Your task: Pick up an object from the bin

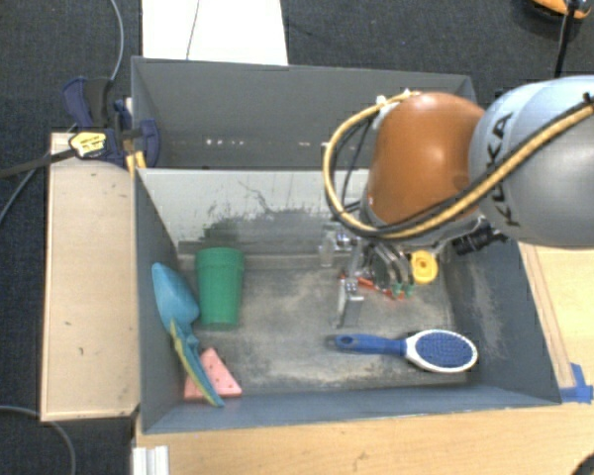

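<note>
Whether the gripper [349, 307] is open or closed cannot be told. It hangs low in the grey bin [277, 117], just above the handle of a blue brush [408, 347] lying near the front wall. A green cup [219, 285] and a pink wedge [216, 372] sit well apart, at the left.

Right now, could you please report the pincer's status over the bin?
Pincer low, close by handle end of blue brush. Brush lies flat on the floor. Green cup and blue scoop far left, not in the way.

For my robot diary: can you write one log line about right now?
gripper | low, by blue brush handle | brush lying flat, not lifted | green cup far left
</note>
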`<state>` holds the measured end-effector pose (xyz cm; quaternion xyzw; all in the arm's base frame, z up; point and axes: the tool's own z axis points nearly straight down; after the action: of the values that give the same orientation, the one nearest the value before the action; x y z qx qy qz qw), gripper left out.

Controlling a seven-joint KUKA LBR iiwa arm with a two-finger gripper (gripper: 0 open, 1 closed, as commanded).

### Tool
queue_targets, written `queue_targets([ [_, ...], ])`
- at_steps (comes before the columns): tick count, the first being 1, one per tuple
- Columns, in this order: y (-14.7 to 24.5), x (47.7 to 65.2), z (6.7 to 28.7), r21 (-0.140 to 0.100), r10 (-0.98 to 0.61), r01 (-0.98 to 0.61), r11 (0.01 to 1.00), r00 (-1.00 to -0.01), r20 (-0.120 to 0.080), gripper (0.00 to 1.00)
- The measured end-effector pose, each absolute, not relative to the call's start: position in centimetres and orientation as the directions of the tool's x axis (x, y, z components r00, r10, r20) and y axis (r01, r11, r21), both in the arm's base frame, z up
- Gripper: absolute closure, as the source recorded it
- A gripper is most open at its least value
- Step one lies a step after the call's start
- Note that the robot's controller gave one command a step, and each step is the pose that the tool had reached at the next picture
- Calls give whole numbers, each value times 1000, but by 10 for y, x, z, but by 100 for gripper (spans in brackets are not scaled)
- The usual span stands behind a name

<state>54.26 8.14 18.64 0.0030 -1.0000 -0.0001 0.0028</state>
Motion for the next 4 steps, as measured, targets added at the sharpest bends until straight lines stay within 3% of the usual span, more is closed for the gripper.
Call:
queue_targets([
  [1,81,544,191,1,-3,-3,1000,-1000,-3,0],
  [2,36,523,128,1,-114,-114,993,-993,-2,0],
  [3,-19,544,129,-2,-254,-254,967,-967,-7,0],
  [4,-60,502,126,1,-145,-145,989,-989,-4,0],
])
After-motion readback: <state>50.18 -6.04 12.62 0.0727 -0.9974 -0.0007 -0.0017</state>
